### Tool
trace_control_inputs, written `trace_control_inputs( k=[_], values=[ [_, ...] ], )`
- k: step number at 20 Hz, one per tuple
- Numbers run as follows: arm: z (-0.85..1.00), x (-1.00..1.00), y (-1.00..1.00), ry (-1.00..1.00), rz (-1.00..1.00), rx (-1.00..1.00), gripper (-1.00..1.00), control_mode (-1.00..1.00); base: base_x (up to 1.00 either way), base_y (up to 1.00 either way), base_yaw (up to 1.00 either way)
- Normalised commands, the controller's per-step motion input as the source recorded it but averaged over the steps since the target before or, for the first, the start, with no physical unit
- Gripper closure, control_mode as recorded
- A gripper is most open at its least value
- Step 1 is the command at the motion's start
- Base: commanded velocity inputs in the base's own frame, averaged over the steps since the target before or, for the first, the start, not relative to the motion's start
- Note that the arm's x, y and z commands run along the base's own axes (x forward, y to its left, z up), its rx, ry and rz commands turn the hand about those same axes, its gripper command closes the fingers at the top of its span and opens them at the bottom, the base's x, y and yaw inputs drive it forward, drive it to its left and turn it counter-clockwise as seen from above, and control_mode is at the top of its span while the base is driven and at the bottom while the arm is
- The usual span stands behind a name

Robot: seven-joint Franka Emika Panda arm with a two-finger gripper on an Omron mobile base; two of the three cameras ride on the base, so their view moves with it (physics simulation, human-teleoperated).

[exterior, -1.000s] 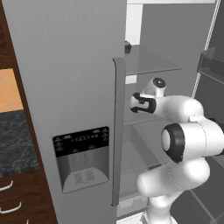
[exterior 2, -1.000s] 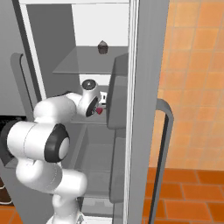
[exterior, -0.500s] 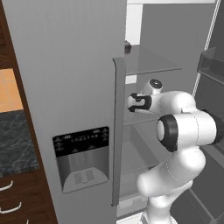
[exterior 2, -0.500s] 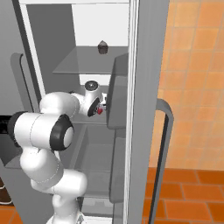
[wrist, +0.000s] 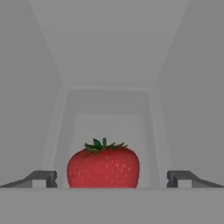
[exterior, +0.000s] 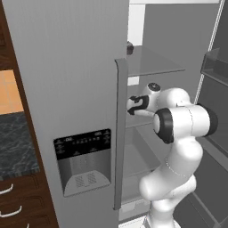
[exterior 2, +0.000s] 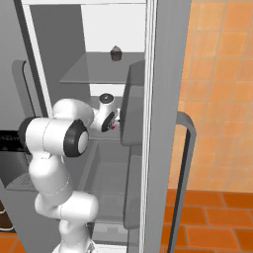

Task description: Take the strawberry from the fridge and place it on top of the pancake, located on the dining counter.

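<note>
The strawberry (wrist: 103,164) is bright red with a green leafy top and sits on a glass shelf inside the open fridge (exterior: 67,89). In the hand view it lies between my two fingertips (wrist: 41,178), with a gap on each side. My gripper (wrist: 111,178) is open around it without touching. From the right base view the strawberry (exterior 2: 113,127) is a red speck just below the gripper (exterior 2: 114,121). In the left base view the gripper (exterior: 133,106) reaches in at middle-shelf height. The pancake and the dining counter are out of view.
A small dark round-topped item (exterior 2: 116,53) stands on the upper glass shelf (exterior: 153,62). The shut left door carries a black dispenser panel (exterior: 84,160) and a long handle (exterior: 119,133). The open right door (exterior 2: 163,123) with its handle (exterior 2: 185,173) stands close beside the arm.
The hand has pushed a little deeper into the fridge towards the strawberry, and the elbow has swung up closer behind it. The jaws stay open.
</note>
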Motion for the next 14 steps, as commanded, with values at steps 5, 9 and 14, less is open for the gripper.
trace_control_inputs(
  k=[5,9,14],
  values=[
    [-0.25,0.06,0.0,0.0,0.0,0.0,1.0,-1.0,0.0,0.0,0.0],
    [-0.18,-0.01,0.0,0.0,0.0,0.0,1.0,-1.0,0.0,0.0,0.0],
    [0.09,-0.63,0.0,0.0,-0.08,0.0,1.0,-1.0,0.0,0.0,0.0]
  ],
)
